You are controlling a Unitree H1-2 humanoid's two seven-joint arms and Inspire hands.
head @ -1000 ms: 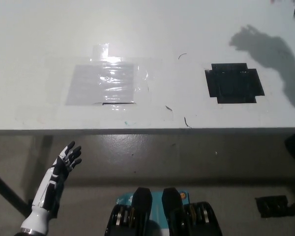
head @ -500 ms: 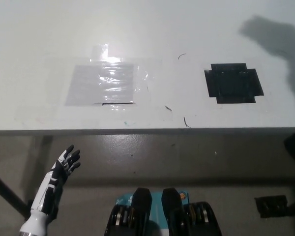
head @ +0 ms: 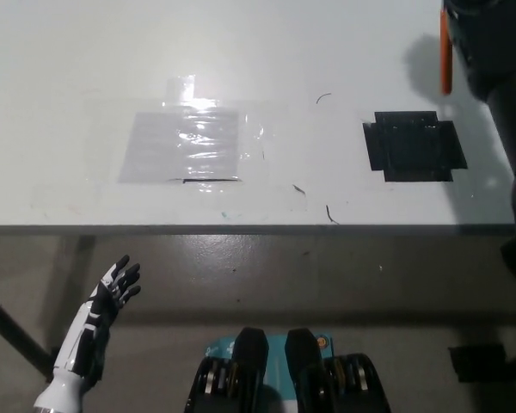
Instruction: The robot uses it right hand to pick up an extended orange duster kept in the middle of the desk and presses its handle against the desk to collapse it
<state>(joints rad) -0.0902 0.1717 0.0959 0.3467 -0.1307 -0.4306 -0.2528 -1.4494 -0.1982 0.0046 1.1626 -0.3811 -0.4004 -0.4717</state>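
Note:
An orange duster handle (head: pixel 445 53) shows as a thin upright rod at the far right of the white desk (head: pixel 267 52). It lies against the left side of my black right forearm and wrist, which reach up along the right edge; the hand's fingers are out of view. The duster's head is out of view. My white left hand (head: pixel 106 299) rests low at the lower left, below the desk's front edge, open with its fingers spread.
A black tape square (head: pixel 414 146) is stuck on the desk just left of my right forearm. A clear plastic sheet (head: pixel 182 144) is taped down left of centre. The desk's front edge (head: pixel 241 229) runs across the picture, with grey floor below it.
My right arm, earlier seen mostly as a shadow at the top right, has come into view carrying the orange handle. The left hand has barely moved. The camera shifted slightly.

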